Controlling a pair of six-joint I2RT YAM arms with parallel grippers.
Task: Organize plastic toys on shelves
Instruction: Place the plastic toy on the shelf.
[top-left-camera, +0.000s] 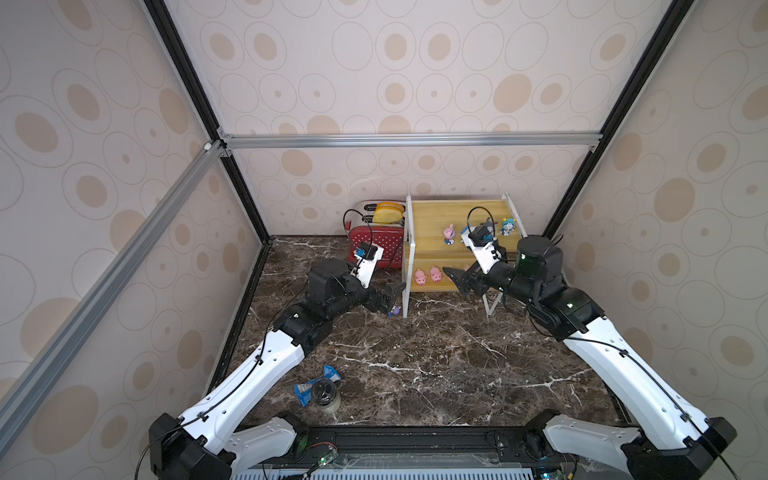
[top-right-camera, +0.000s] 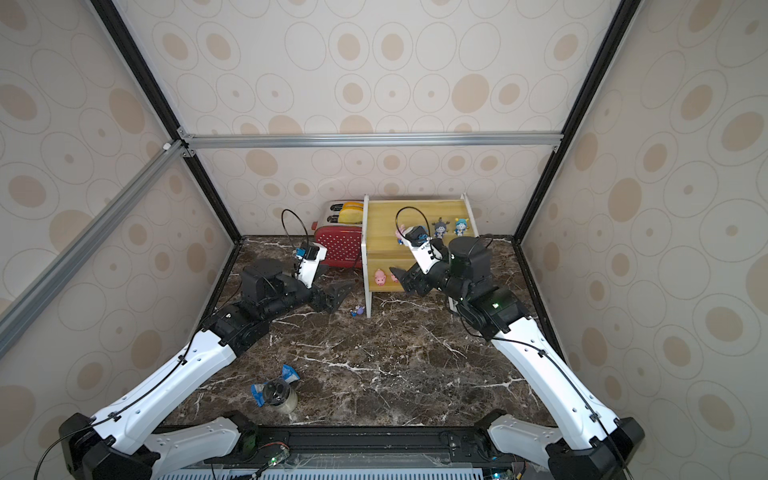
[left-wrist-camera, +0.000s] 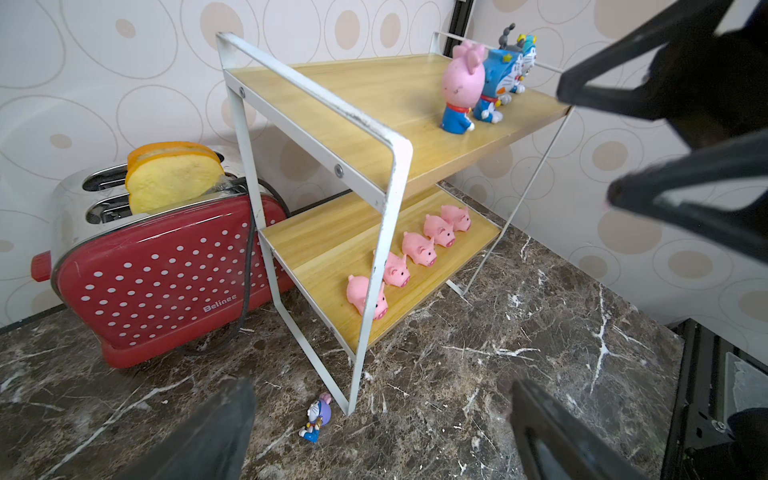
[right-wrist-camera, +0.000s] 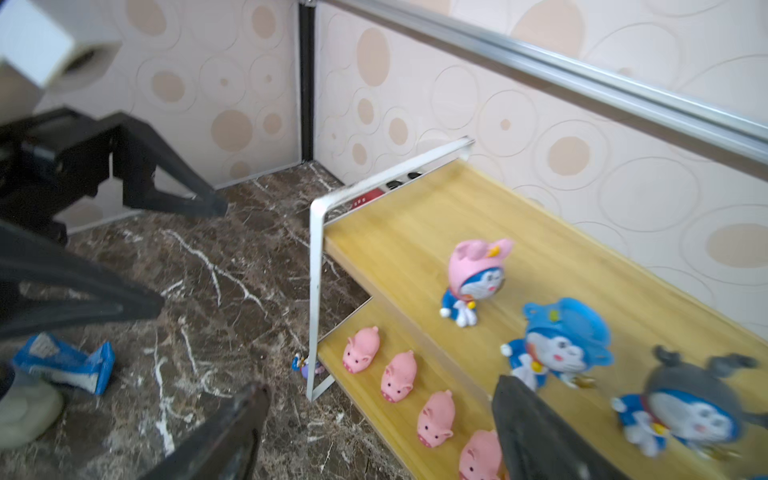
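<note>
Left gripper (left-wrist-camera: 380, 395) spread wide, empty, well above the one stray figurine (left-wrist-camera: 318, 417) at lower centre of the left wrist frame, on the worktop (left-wrist-camera: 478, 353) just beside the front leg of the rack (left-wrist-camera: 390, 199); right gripper (top-left-camera: 457, 283) also open, holding nothing, in front of and above the upper board. Best bet: descend clear of that leg, pinch the head, lift to the upper board (left-wrist-camera: 374, 104). Worktop dark veined marble, glossy; walls (left-wrist-camera: 104, 83) beige, circle-printed.
</note>
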